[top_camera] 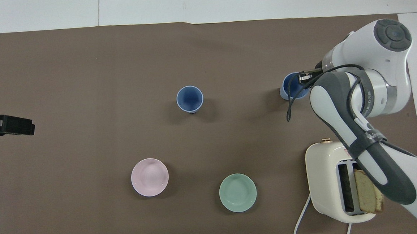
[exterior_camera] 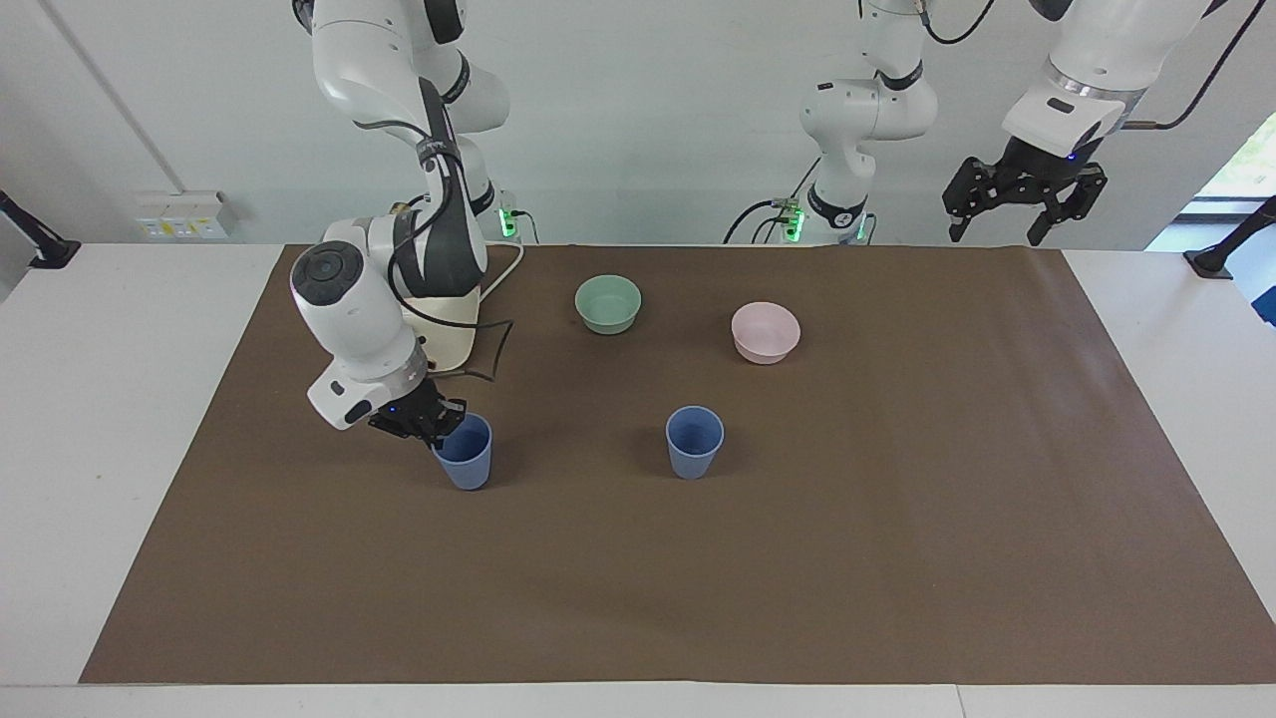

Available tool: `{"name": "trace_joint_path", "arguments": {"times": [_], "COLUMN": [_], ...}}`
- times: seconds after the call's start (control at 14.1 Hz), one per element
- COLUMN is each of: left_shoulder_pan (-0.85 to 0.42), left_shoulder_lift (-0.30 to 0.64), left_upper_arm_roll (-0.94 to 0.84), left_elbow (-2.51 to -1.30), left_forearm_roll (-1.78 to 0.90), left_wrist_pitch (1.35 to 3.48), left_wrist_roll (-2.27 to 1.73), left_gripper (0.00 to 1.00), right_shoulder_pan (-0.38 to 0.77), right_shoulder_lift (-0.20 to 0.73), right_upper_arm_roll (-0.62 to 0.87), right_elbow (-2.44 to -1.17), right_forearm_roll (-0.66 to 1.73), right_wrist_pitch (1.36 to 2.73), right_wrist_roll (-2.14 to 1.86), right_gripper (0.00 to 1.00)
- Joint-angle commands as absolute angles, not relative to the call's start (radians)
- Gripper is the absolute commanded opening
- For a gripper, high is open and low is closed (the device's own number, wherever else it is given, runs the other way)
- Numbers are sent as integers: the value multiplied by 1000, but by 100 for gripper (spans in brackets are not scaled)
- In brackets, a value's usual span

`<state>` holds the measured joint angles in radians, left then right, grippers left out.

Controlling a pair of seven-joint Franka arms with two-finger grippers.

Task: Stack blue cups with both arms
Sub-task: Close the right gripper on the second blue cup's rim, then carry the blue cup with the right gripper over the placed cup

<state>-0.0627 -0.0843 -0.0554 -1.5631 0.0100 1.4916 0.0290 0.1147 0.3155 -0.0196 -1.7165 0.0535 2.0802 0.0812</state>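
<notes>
Blue cup (exterior_camera: pixel 465 454) is being gripped at its rim by the closed right end effector (exterior_camera: pixel 427 424); second blue cup (exterior_camera: pixel 694 441) is being left beside it, left end effector (exterior_camera: pixel 1021 194) being held open aloft.

Facing view: high, across table, toward robots. Overhead view: steeply down from robots' end. Both share brown mat (exterior_camera: pixel 897 519).

I see a white table (exterior_camera: pixel 120 419) under a brown mat (exterior_camera: pixel 897 519), a plain white wall (exterior_camera: pixel 648 120), a socket box (exterior_camera: pixel 184 212) and daylight from a window (exterior_camera: pixel 1241 165).
</notes>
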Motion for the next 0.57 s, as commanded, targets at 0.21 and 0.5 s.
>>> {"name": "trace_joint_path", "arguments": {"times": [0.21, 0.5], "left_shoulder_pan": [-55, -55], "left_shoulder_lift": [-89, -89], "left_upper_arm_roll": [-55, -55], "left_elbow": [-1552, -1552], "left_forearm_roll": [0, 0], "left_wrist_pitch": [1466, 1466], "left_wrist_roll": [37, 37], "left_gripper": [100, 100], "right_shoulder_pan": [237, 420], "right_shoulder_lift": [229, 239], "right_upper_arm_roll": [-14, -14], "right_elbow": [-1712, -1611], "right_forearm_roll": [64, 66], "right_wrist_pitch": [2026, 1985], "right_wrist_roll": [230, 475], "right_gripper": [0, 0]}}
